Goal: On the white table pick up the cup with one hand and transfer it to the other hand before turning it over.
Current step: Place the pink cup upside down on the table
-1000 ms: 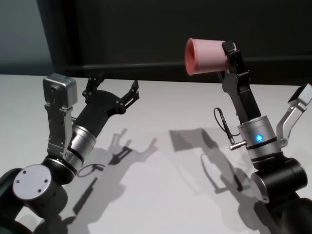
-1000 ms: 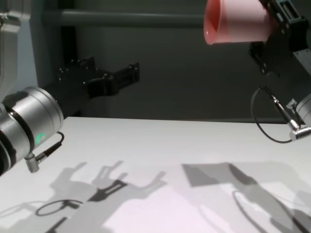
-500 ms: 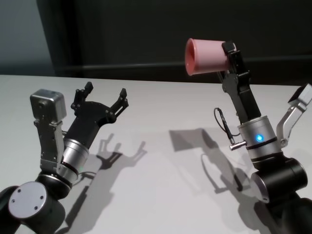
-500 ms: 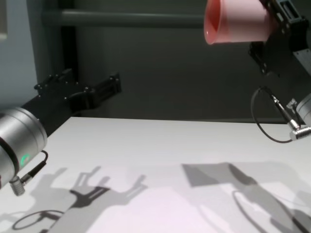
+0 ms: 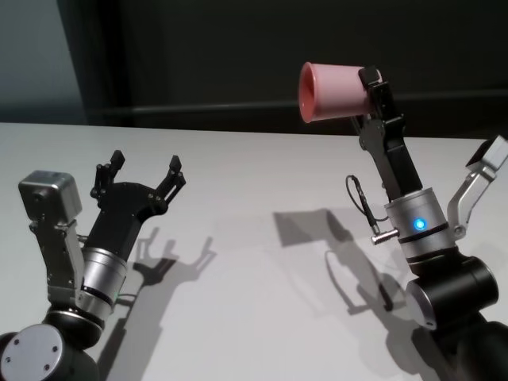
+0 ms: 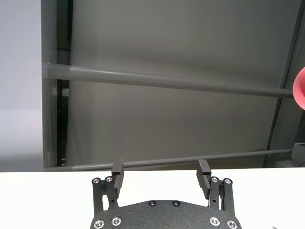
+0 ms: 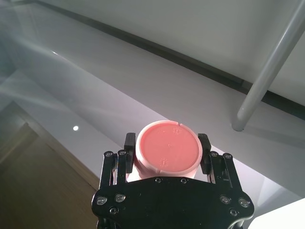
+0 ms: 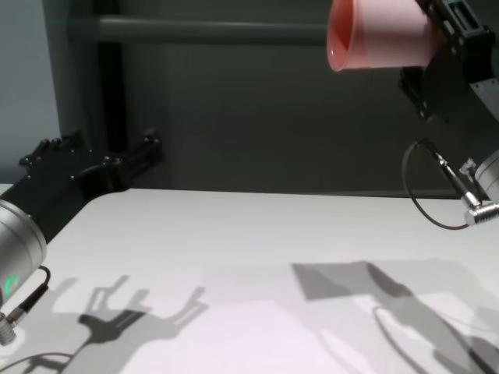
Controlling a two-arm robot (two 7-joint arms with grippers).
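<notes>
One pink cup [image 5: 333,92] is held high above the white desk [image 5: 262,238], lying sideways, its mouth facing the robot's left. The right hand [image 7: 167,149] grips it near the base. The left hand [image 5: 136,176], fingers spread wide and empty, sits low, well apart. Two hands, one cup. It looks light, stiff and smooth, likely slippery; the free wall near the rim seems the place to grasp.

Four views, one raised cup [image 5: 333,93].
Head: high, looking down across the table [image 5: 254,206], both arms in frame. Chest: lower, near level, cup [image 8: 380,35] at top. Right wrist: close behind the cup's base [image 7: 167,149], tilted upward. Left wrist: level over the table edge [image 6: 43,179], perhaps catching the cup's rim [image 6: 299,89].
</notes>
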